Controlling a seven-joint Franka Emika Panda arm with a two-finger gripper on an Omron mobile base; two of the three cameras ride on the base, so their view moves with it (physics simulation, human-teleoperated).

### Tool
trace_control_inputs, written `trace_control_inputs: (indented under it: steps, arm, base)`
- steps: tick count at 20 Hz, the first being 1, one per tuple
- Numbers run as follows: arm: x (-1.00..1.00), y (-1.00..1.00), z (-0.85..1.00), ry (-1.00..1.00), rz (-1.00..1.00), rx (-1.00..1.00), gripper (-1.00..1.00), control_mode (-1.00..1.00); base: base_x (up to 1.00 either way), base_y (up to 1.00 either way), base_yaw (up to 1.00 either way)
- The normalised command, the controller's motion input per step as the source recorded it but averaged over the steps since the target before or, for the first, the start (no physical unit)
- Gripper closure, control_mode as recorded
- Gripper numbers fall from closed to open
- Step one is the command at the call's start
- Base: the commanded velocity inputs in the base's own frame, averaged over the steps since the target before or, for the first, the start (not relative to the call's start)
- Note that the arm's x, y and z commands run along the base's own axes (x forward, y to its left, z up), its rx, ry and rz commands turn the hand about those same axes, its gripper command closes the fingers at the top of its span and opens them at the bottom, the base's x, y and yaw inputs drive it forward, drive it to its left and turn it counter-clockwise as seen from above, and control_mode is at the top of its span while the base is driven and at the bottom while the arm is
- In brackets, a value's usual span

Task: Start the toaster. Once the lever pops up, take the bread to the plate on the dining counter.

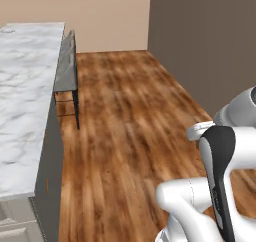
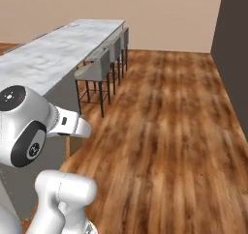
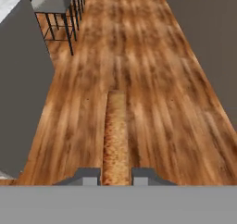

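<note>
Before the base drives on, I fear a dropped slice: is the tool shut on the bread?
Shut on it: the bread stands edge-on, pinched between both fingertips of the tool.

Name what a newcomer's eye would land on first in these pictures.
First, in the hand view, the bread: a brown-crusted slice seen edge-on, pinched between the gripper fingers above the wooden floor. Next, the long marble dining counter running along the left, with grey stools tucked against its side. Then the robot's own white arm, bulking large in the near corner of both base views.

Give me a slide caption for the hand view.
Tool shut on the bread, edge-on above the wooden floor.
</note>
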Motion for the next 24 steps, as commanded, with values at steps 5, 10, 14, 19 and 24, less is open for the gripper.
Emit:
trace_control_inputs:
  steps: [5, 10, 14, 19, 24]
  arm:
    - [0.0, 0.0, 0.0, 0.0, 0.0, 0.0, 1.0, 1.0]
    - [0.0, 0.0, 0.0, 0.0, 0.0, 0.0, 1.0, 1.0]
    - [0.0, 0.0, 0.0, 0.0, 0.0, 0.0, 1.0, 1.0]
    - [0.0, 0.0, 0.0, 0.0, 0.0, 0.0, 1.0, 1.0]
    - [0.0, 0.0, 0.0, 0.0, 0.0, 0.0, 1.0, 1.0]
  base:
    - [0.83, -1.0, 0.14]
    - [0.99, -0.8, 0.13]
    - [1.0, -0.66, 0.15]
    - [1.0, -0.75, 0.15]
    - [1.0, -0.78, 0.16]
